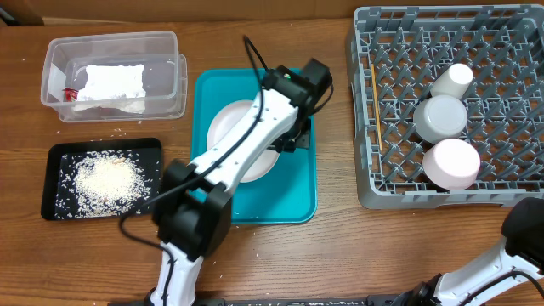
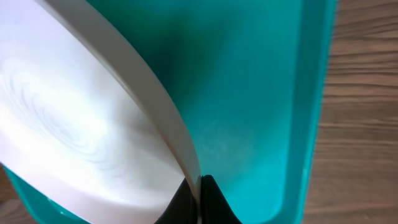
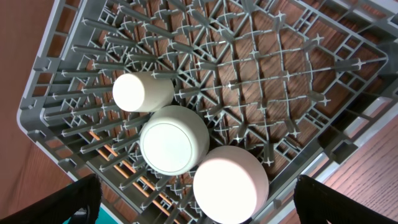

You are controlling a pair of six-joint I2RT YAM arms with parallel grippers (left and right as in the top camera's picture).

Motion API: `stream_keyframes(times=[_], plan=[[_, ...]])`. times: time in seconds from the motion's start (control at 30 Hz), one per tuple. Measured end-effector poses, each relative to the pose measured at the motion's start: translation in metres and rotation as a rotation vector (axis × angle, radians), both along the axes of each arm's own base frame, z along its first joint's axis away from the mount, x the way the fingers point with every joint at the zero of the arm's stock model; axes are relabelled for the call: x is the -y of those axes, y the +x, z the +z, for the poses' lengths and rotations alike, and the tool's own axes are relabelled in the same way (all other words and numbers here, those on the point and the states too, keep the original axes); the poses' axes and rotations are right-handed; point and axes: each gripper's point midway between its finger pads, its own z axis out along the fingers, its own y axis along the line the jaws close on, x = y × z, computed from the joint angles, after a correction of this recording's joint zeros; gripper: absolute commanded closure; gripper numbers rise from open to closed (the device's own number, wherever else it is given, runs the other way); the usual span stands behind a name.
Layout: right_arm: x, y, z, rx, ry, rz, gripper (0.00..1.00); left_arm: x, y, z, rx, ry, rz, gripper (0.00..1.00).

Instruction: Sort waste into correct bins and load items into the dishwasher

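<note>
Left gripper is pinching the plate by its rim; the plate is held over the teal tray.

I'm clamping the rim edge-on, one finger on each face, since a flat plate is giving me nothing else to grab. The held edge is off the tray. My right gripper is hanging wide open and empty over the rack, probably waiting out of the way. The grey bowl and pink bowl are sitting bottom-up among the pegs, touching. The cup is leaning just beside them, and the chopsticks are lying along the left wall. The napkin and wrapper are sitting in the clear tub, and the rice in the black tray. I'm reading the plate as the last item left to load.
</note>
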Motion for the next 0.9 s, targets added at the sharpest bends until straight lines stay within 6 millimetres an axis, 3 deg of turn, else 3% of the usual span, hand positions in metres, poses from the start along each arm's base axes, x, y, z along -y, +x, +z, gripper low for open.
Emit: stream_keyframes(times=[0.07,0.13,0.17,0.37,0.47,0.53,0.63,0.7,0.77,0.8,0.9], plan=[[0.000,0.000,0.000,0.000,0.000,0.000,0.00,0.000,-0.001,-0.014,-0.029,0.018,0.004,0.94],[0.000,0.000,0.000,-0.001,0.000,0.000,0.00,-0.001,-0.001,-0.021,-0.043,0.025,0.008,0.73],[0.000,0.000,0.000,0.000,0.001,0.000,0.00,-0.001,-0.001,-0.022,-0.046,0.027,0.010,0.66],[0.000,0.000,0.000,0.000,0.000,0.000,0.00,-0.002,-0.004,-0.023,-0.058,0.032,0.020,0.69],[0.000,0.000,0.000,0.000,0.000,0.000,0.00,-0.009,-0.008,-0.012,-0.087,0.047,0.029,0.66],[0.001,0.003,0.001,0.016,0.002,-0.007,0.00,-0.014,-0.007,0.005,-0.097,0.053,0.042,0.64],[0.001,0.016,0.008,0.081,0.016,-0.018,0.00,-0.025,0.011,0.045,-0.044,0.020,0.086,0.61],[-0.008,0.022,0.011,0.118,0.072,-0.001,0.00,-0.041,0.027,0.075,0.011,-0.007,0.135,0.40],[-0.024,0.029,0.016,0.167,0.145,0.046,0.00,-0.062,0.050,0.104,0.098,-0.061,0.188,0.09],[-0.033,0.033,0.019,0.190,0.180,0.079,0.00,-0.072,0.059,0.114,0.129,-0.083,0.212,0.00],[-0.076,0.041,0.024,0.214,0.267,0.223,0.00,-0.117,0.080,0.139,0.203,-0.131,0.318,0.00]])
